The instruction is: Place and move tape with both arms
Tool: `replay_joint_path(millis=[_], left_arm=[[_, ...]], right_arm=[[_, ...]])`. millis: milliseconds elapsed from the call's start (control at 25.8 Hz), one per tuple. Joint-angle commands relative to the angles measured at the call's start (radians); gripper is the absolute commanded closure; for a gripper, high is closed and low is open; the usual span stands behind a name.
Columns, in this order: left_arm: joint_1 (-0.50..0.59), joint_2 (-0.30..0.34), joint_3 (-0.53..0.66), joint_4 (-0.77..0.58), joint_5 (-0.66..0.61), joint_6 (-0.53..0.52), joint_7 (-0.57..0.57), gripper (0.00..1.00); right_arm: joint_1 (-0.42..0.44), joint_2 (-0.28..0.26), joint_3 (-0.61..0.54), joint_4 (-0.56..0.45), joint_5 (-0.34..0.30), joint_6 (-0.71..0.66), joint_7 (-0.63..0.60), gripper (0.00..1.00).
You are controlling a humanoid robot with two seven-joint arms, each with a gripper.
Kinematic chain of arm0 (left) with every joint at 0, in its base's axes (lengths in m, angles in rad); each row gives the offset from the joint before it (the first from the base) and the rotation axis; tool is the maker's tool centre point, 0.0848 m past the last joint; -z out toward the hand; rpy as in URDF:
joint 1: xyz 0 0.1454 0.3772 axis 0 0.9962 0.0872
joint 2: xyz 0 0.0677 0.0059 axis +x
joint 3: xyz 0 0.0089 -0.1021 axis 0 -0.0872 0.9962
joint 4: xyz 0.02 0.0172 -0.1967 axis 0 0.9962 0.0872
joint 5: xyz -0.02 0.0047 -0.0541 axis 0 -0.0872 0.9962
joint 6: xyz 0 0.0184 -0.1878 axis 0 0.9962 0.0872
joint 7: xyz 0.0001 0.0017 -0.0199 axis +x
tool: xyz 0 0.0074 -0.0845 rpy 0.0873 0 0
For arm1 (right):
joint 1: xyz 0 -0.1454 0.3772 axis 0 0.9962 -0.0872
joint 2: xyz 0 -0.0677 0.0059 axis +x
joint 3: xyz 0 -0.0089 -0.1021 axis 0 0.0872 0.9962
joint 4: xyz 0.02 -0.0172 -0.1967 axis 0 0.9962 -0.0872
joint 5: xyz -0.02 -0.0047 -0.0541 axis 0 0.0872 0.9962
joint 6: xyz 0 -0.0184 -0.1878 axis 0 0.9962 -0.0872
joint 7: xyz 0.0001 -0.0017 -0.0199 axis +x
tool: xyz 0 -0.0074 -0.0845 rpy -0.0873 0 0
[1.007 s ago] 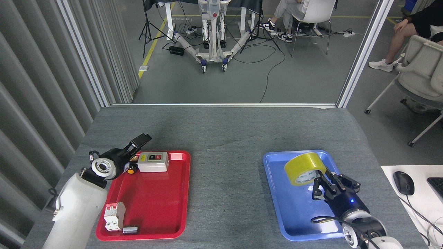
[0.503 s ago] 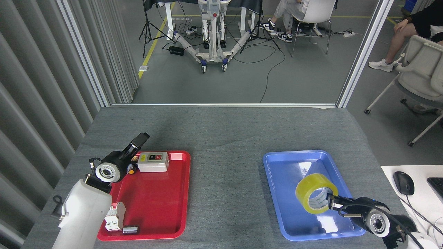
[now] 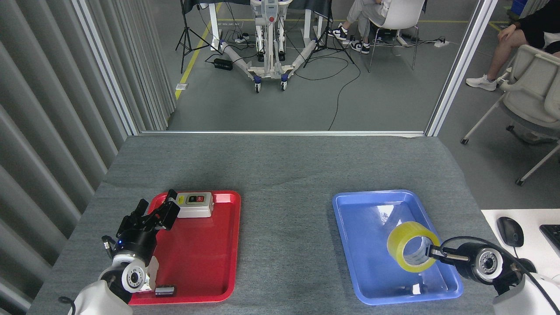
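The tape [image 3: 411,245], a yellow roll with a white core, hangs tilted over the near right part of the blue tray [image 3: 350,205]. My right gripper [image 3: 432,253] reaches in from the right and is shut on the roll's wall, with one finger inside the core. My left gripper [image 3: 155,211] is over the left edge of the red tray [image 3: 205,271], its black fingers spread open and holding nothing. It points toward a white switch box [image 3: 194,204].
The red tray also holds a white circuit breaker [image 3: 153,267], partly hidden by my left wrist, and a small black part [image 3: 165,290]. A white side desk with a mouse [image 3: 510,231] stands at right. People sit on chairs beyond the table.
My right arm swung around and carried the tape from the blue tray's middle toward its near right side. My left arm drew back and turned, bringing its gripper nearer over the red tray's left edge.
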Motion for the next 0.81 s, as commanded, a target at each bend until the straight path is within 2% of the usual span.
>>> replay_joint_path(millis=[0,155,271,426,465,620,774], left_arm=[[0.097,0.012,0.0,-0.109,-0.141,-0.004,0.084,0.01],[0.12,0.052,0.003,-0.132,-0.21,-0.004,0.121,0.01],[0.126,0.081,-0.001,-0.135,-0.226,-0.004,0.115,0.01],[0.152,0.075,0.003,-0.15,-0.466,0.005,0.115,0.01],[0.152,0.074,0.008,-0.158,-0.494,0.008,0.115,0.01],[0.157,0.072,0.008,-0.17,-0.491,0.011,0.11,0.01],[0.158,0.066,0.009,-0.181,-0.488,0.012,0.073,0.0]], right_arm=[[-0.048,-0.003,0.047,0.061,-0.012,0.003,0.004,0.9],[-0.058,-0.011,0.067,0.099,-0.061,0.008,0.004,0.9],[-0.068,-0.012,0.077,0.13,-0.068,0.005,0.004,0.9],[-0.081,-0.012,0.106,0.162,-0.068,0.001,0.001,0.87],[-0.085,-0.012,0.107,0.165,-0.068,-0.002,-0.002,0.84],[-0.086,-0.014,0.121,0.164,-0.064,-0.022,-0.013,0.6],[-0.086,-0.012,0.129,0.164,-0.062,-0.026,-0.015,0.51]])
